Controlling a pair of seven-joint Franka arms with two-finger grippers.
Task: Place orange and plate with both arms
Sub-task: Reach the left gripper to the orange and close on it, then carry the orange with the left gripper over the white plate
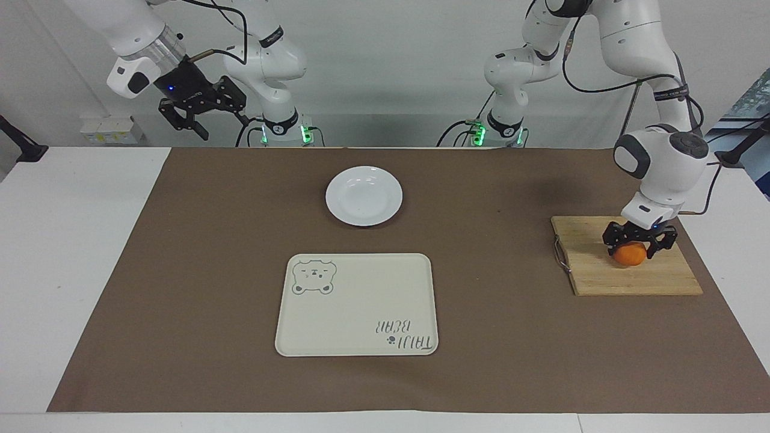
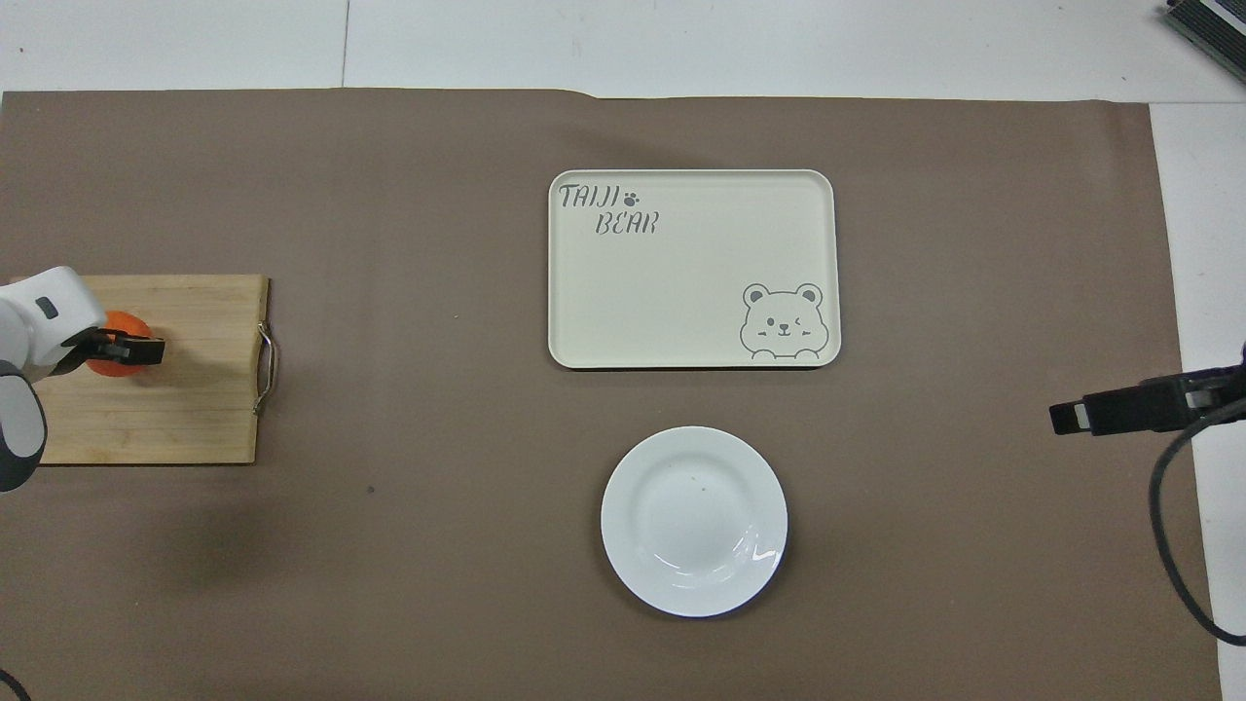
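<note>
Nearest the robots we see the plate (image 1: 364,195), a round white dish sitting bare on the brown mat (image 1: 180,270) that covers the middle of the tabletop (image 1: 72,240). The right pincer (image 1: 201,117) hangs in the air over the tabletop's edge at the right arm's end, near its own base; its two black fingers (image 1: 199,128) are spread apart and hold nothing, and that arm is waiting. In the overhead view only the tip of this pincer (image 2: 1081,417) shows, over the edge of the mat. Toward the left arm's end lies a wooden cutting board (image 1: 625,279) with a metal handle on the side that faces the tray. The orange (image 1: 630,255) sits on this board, well apart from the plate. The left pincer (image 1: 639,245) is down over the orange, one finger on each side of the fruit; we cannot tell whether they are pressing on it or merely straddling it. From above, the left pincer (image 2: 125,350) covers much of the orange (image 2: 117,323). Farther from the robots than the plate lies a cream rectangular tray (image 1: 355,325) with a bear drawing and the words TAIJI BEAR, nothing on it.
</note>
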